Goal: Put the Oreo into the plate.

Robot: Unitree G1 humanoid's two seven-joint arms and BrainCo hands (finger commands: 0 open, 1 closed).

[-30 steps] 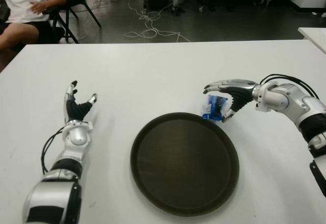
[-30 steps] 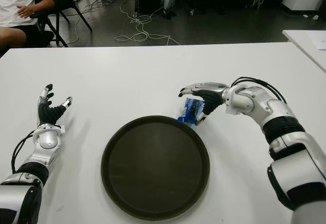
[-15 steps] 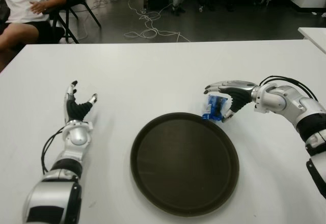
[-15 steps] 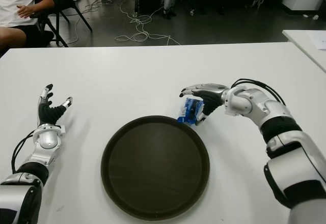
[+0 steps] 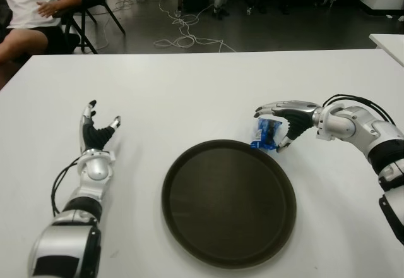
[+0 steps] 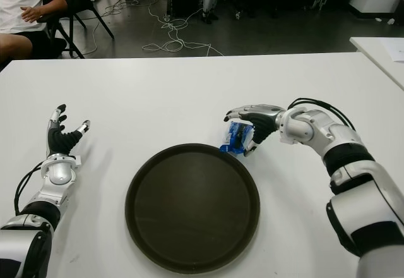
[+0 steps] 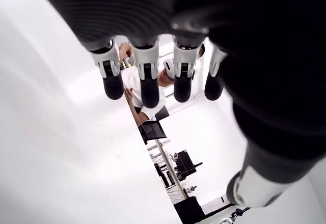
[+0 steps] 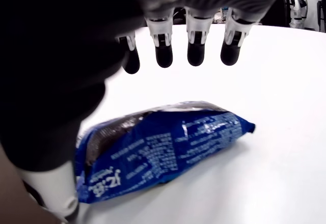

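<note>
A blue Oreo pack lies on the white table, just off the far right rim of the round dark plate. My right hand arches over the pack, open: its fingers are stretched out above the wrapper without touching it, and the thumb sits beside the pack's near end. Nothing lies in the plate. My left hand shows on the table's left side, well left of the plate, with partly curled fingers holding nothing.
A person sits on a chair beyond the table's far left corner. Cables trail over the floor behind the table. The corner of another white table shows at the far right.
My right hand has drifted very slightly to the right above the Oreo pack. The pack, the plate and the left hand have not moved.
</note>
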